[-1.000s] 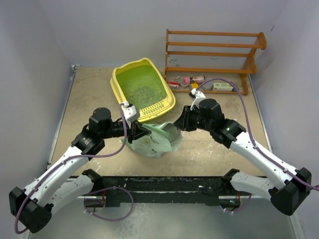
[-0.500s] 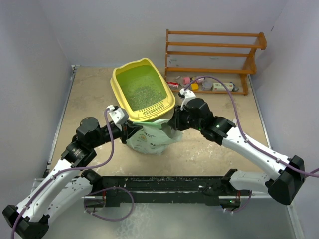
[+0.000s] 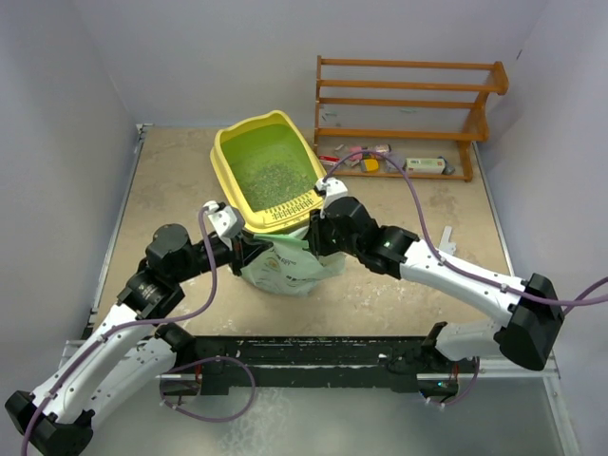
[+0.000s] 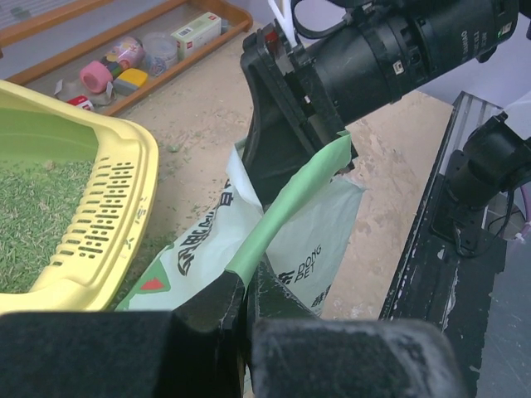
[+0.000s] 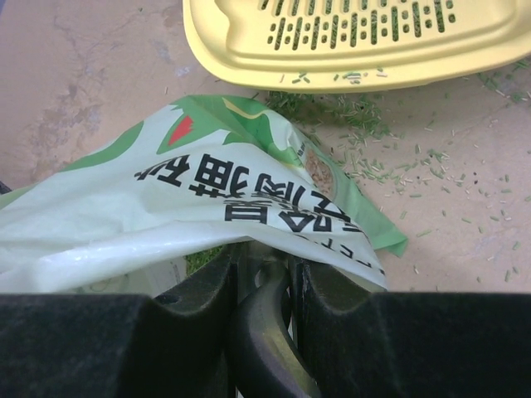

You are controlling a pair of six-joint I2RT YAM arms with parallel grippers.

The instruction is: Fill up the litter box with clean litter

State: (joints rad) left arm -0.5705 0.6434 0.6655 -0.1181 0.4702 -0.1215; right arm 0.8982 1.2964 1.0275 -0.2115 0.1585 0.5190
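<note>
The yellow litter box (image 3: 228,161) stands at the back middle, with grey-green litter (image 3: 274,176) on its green floor. Its slotted rim faces the arms and also shows in the left wrist view (image 4: 112,220) and the right wrist view (image 5: 348,37). The pale-green litter bag (image 3: 285,269) stands just in front of that rim. My left gripper (image 3: 249,251) is shut on the bag's green top edge (image 4: 274,224). My right gripper (image 3: 315,231) is shut on the handle of a scoop in the bag's mouth. In the right wrist view the bag (image 5: 166,207) drapes over the fingers (image 5: 332,290).
A brown wooden rack (image 3: 408,100) stands at the back right, with small items (image 3: 423,164) on the floor under it. Spilled granules (image 5: 365,124) lie on the tan floor beside the box's rim. The black rail (image 3: 313,356) runs along the near edge.
My right gripper has moved left toward the box, carrying the scoop into the bag. My left arm drew back and left earlier, then stayed still. The bag now stands narrower and more upright.
</note>
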